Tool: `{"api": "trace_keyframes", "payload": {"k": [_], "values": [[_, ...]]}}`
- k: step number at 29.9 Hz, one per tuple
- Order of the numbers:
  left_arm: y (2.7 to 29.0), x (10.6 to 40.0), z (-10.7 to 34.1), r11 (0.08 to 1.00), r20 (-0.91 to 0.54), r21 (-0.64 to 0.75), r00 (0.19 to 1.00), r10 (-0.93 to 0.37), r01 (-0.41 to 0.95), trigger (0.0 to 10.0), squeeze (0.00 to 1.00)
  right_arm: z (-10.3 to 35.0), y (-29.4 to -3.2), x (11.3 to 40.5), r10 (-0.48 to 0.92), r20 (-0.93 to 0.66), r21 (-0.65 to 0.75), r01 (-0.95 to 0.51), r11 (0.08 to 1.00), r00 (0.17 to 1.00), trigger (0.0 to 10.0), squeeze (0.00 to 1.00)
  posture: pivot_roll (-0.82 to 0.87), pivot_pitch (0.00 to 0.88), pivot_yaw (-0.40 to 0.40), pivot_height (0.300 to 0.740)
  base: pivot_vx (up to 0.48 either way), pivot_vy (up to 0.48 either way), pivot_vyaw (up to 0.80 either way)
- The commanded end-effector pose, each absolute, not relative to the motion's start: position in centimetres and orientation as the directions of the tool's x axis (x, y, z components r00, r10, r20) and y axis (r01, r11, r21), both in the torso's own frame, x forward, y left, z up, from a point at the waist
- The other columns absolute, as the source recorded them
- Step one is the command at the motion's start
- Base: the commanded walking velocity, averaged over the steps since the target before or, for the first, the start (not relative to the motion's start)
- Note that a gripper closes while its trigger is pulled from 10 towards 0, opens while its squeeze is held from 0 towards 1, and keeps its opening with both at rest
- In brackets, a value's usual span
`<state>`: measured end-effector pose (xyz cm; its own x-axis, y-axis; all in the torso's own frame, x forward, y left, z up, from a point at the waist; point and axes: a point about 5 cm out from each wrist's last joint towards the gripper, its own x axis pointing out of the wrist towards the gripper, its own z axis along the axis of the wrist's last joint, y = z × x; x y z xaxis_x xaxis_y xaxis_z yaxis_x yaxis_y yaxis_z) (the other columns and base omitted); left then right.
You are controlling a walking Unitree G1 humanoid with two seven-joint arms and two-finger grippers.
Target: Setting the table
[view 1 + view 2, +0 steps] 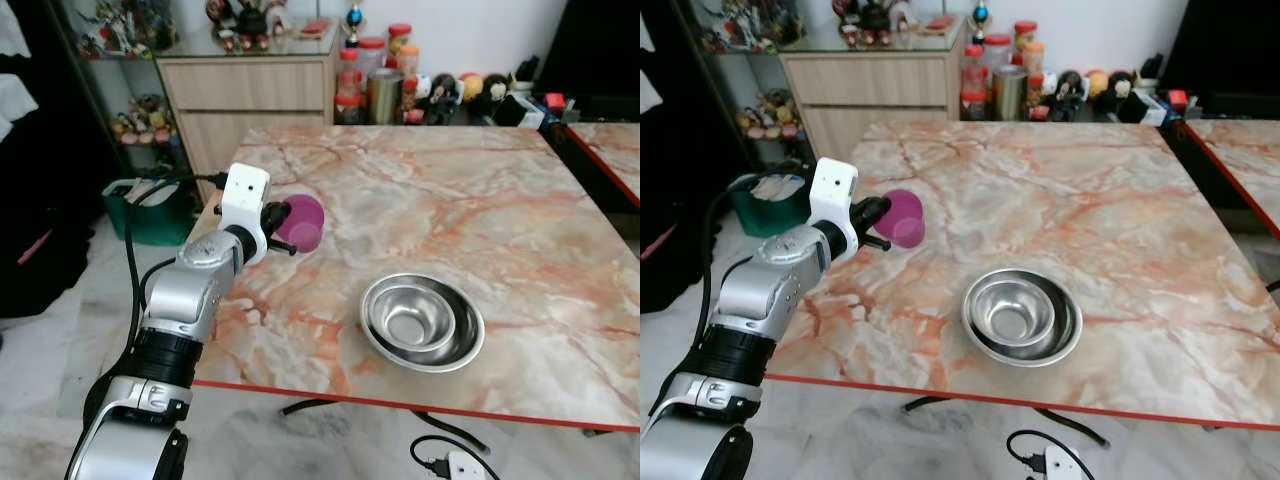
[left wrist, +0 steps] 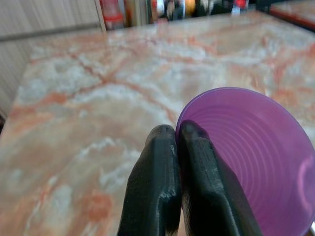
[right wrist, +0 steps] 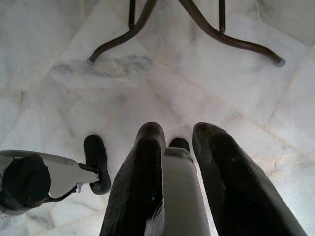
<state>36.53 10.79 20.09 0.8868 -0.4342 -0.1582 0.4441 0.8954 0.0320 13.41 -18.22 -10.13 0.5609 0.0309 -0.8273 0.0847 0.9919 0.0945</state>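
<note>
From the head views: left gripper raised over the table's near-left part, fingers pinched onto the rim of a purple cup, cup tipped on its side with mouth toward the arm; marble table bearing two nested steel bowls near its front edge, well apart from the cup; wooden cabinet and jars beyond the far edge. From the left wrist: black fingers pressed together on the cup's rim, ribbed interior facing the camera, marble beneath. From the right wrist: right gripper hanging above the tiled floor, fingers slightly apart, holding nothing, table legs beyond.
</note>
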Motion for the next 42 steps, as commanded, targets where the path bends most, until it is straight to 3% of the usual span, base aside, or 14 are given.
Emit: {"api": "trace_keyframes", "payload": {"k": [1,13,38,39,42], "values": [[10.1,36.8,19.9,0.884,-0.212,0.043,0.869,-0.447,0.466,10.0,0.0,-10.1,-18.2,13.5,0.034,-0.827,0.096,0.081,0.992,0.562,10.0,0.0,0.05,0.0,0.025,0.74,0.0,0.0,0.0],[7.4,37.4,18.7,0.86,-0.331,-0.003,0.811,-0.483,0.511,10.0,0.0,-10.1,-18.1,13.5,0.039,-0.827,0.102,0.083,0.991,0.561,10.0,0.0,0.04,0.0,0.031,0.74,0.0,0.0,0.0],[6.9,37.8,17.0,0.857,-0.43,0.003,0.775,-0.464,0.515,10.0,0.0,-10.1,-18.0,13.5,0.04,-0.827,0.108,0.088,0.99,0.561,10.0,0.0,0.04,0.0,0.039,0.74,0.0,0.0,0.0],[6.8,37.8,16.9,0.856,-0.43,0.002,0.773,-0.466,0.517,10.0,0.18,-10.1,-18.0,13.5,0.04,-0.827,0.108,0.088,0.99,0.561,10.0,0.0,0.04,0.0,0.041,0.74,0.0,0.0,0.0],[6.8,37.8,16.9,0.855,-0.431,0.002,0.772,-0.468,0.519,10.0,0.22,-10.1,-18.0,13.5,0.04,-0.827,0.109,0.089,0.99,0.561,10.0,0.0,0.04,0.0,0.042,0.74,0.0,0.0,0.0]]}}
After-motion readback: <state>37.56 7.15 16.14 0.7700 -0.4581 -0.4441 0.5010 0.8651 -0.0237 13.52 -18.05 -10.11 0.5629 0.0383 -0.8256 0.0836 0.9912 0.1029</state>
